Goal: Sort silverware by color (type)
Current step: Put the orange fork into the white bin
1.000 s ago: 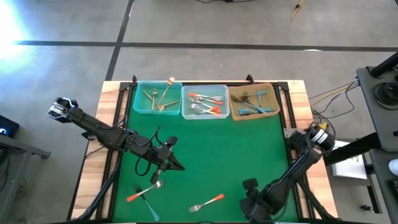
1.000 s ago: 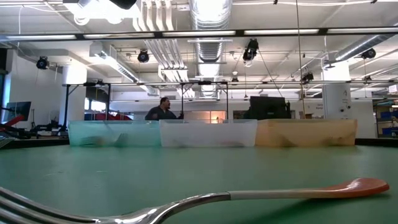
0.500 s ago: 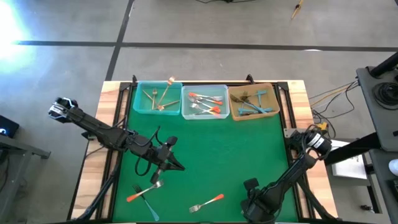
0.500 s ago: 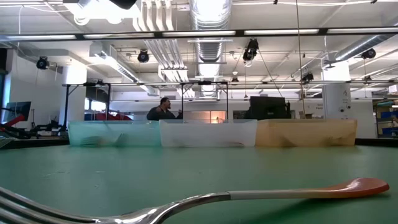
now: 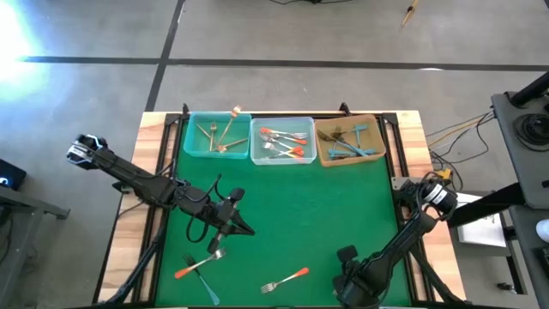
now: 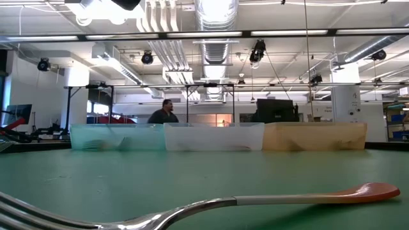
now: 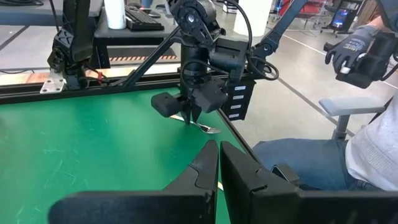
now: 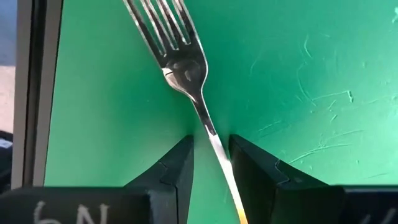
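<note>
- The clear bin (image 5: 281,122) stands in the middle of a row of three at the far edge of the green mat (image 5: 300,206). It holds silver forks with orange-red handles (image 5: 283,146).
- Touching one side of the clear bin, the teal bin (image 5: 190,137) holds the gold forks (image 5: 219,133). On the other side, the tan bin (image 5: 377,129) holds the teal-handled forks (image 5: 352,148).
- The right gripper (image 8: 211,146) is at work well away from the clear bin, at the mat's near edge on the tan bin's side. Its fingers (image 8: 177,162) stand a little apart, straddling the thin neck of a silver fork (image 8: 183,65) that lies flat on the mat. Green shows on both sides of the neck – not clamped.
- That fork's handle runs back between the fingers, so its colour is hard to tell.
- The left gripper (image 5: 243,228) hangs over the mat, nearer the camera than the clear bin and toward the teal bin's side. Its fingers are pressed together with nothing between them.
- Three more forks lie loose near the mat's front edge, well apart from the clear bin – a lone orange-handled fork (image 5: 286,279), and an orange-handled one (image 5: 190,269) crossed with a teal-handled one (image 5: 206,287).
- In the low view, a foreground fork (image 6: 255,200) with an orange-red handle lies on the mat, with the clear bin far behind it.
- A person (image 6: 165,112) shows in the room beyond the clear bin.
</note>
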Controlling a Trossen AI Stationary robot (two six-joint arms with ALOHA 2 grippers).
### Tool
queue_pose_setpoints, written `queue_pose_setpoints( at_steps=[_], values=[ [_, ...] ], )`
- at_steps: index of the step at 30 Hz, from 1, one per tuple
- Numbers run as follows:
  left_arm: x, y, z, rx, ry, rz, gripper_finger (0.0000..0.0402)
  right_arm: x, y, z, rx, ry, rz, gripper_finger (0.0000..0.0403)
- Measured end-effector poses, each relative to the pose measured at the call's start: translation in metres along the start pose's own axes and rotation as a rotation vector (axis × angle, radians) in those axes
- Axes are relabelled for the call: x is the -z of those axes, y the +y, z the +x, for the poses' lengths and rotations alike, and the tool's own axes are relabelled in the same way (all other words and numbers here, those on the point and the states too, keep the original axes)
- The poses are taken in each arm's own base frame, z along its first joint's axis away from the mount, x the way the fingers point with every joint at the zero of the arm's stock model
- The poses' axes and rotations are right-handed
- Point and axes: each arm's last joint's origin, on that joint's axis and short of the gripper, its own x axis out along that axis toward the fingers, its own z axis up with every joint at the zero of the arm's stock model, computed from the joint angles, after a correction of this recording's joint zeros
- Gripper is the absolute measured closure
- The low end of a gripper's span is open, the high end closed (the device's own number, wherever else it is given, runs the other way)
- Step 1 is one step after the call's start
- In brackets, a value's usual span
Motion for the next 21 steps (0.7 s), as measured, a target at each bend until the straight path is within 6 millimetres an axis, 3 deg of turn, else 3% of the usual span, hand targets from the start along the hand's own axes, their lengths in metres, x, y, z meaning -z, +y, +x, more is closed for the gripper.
queue_pose_setpoints(
  at_steps=[7,11,13,21],
  values=[
    [0.0,0.0,0.0,0.0,0.0,0.0,0.0401,-0.005,0.003,-0.006,0.0,-0.016,0.115,0.0314],
    [0.0,0.0,0.0,0.0,0.0,0.0,0.0401,-0.012,0.002,-0.011,-0.017,-0.04,0.12,0.0368],
    [0.0,0.0,0.0,0.0,-0.001,0.0,0.0401,-0.016,-0.002,-0.013,-0.034,-0.045,0.134,0.0387],
    [0.0,0.0,0.0,0.0,-0.002,0.0,0.0401,-0.026,-0.023,-0.02,-0.039,-0.027,0.194,0.0392]
  ],
)
